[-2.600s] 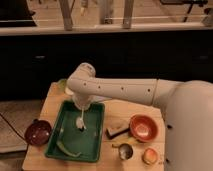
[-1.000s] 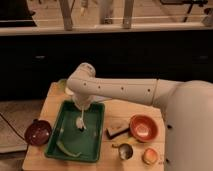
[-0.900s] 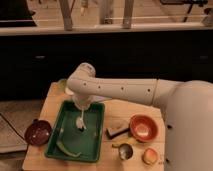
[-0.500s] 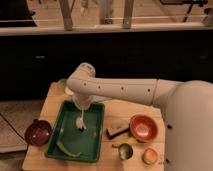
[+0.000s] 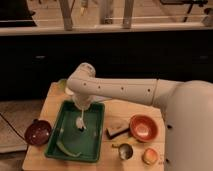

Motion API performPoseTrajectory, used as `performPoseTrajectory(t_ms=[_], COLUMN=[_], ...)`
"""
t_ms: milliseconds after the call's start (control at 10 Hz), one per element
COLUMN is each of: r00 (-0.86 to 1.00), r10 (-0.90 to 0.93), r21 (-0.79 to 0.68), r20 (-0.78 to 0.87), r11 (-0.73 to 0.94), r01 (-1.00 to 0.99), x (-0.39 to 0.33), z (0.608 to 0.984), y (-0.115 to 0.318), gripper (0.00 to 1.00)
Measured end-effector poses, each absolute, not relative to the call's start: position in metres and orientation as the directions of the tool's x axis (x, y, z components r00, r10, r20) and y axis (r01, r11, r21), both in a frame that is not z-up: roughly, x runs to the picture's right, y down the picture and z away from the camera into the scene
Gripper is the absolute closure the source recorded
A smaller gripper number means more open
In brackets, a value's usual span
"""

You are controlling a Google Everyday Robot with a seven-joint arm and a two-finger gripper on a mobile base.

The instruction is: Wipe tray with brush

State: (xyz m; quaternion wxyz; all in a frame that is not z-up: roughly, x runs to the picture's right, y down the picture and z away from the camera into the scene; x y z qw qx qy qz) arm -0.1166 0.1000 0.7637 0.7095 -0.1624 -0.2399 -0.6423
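Note:
The green tray (image 5: 93, 141) lies on the left half of the wooden table. My gripper (image 5: 80, 108) hangs from the white arm, pointing down over the tray's far middle. It is shut on a white brush (image 5: 80, 123) whose lower end reaches the tray floor. A curved green strip (image 5: 67, 149) lies in the tray's near left corner.
A dark red bowl (image 5: 38, 132) sits left of the tray. An orange bowl (image 5: 143, 127), a dark block (image 5: 118, 130), a small metal cup (image 5: 125, 151) and an orange-yellow piece (image 5: 149, 156) lie to the right. A yellow-green object (image 5: 62, 85) is at the table's far left.

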Motion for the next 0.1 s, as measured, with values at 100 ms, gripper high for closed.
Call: performPoseTrajectory(t_ms=[100], r00=[0.06], r10=[-0.834], r21=[0.078], r20=[0.549], r11=[0.122], r01=[0.989], x=[-0.1166], z=[0.7637], y=[0.1], gripper=[1.0])
